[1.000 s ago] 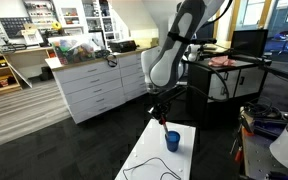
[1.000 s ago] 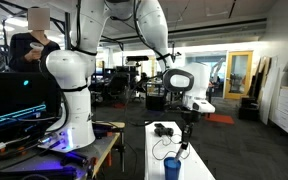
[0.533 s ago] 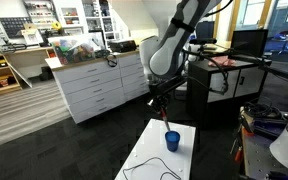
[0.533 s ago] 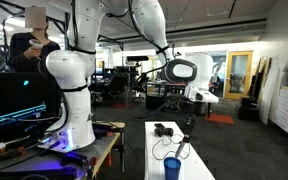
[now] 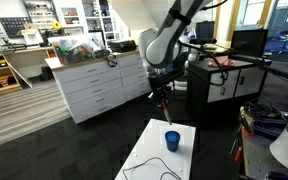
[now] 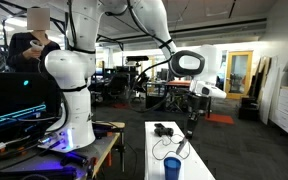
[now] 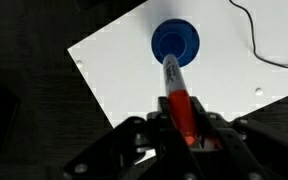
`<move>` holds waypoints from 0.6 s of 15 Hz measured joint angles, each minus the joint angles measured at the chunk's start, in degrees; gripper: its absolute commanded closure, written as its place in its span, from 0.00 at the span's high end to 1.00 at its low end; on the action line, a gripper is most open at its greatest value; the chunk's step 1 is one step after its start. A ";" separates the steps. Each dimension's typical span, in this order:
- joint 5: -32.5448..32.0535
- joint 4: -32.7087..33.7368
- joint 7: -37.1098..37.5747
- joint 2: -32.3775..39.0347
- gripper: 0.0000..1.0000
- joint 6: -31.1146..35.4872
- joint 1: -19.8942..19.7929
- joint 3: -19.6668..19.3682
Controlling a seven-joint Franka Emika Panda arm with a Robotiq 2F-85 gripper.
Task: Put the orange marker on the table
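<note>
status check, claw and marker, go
Claw shut on orange marker, in the air over the table. Blue cup under its tip. Black cable off to one side.

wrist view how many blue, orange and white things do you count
blue: 1, the cup
orange: 1, the marker
white: 1, the table
total: 3

The white table carries 1 blue cup and a thin black cable.
</note>
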 measured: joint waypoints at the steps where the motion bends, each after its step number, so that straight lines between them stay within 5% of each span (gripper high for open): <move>1: 0.00 0.47 -0.22 0.00 0.08 -1.09 -0.30 0.00; 9: -0.02 3.98 -5.32 2.83 0.08 -8.92 -2.29 0.05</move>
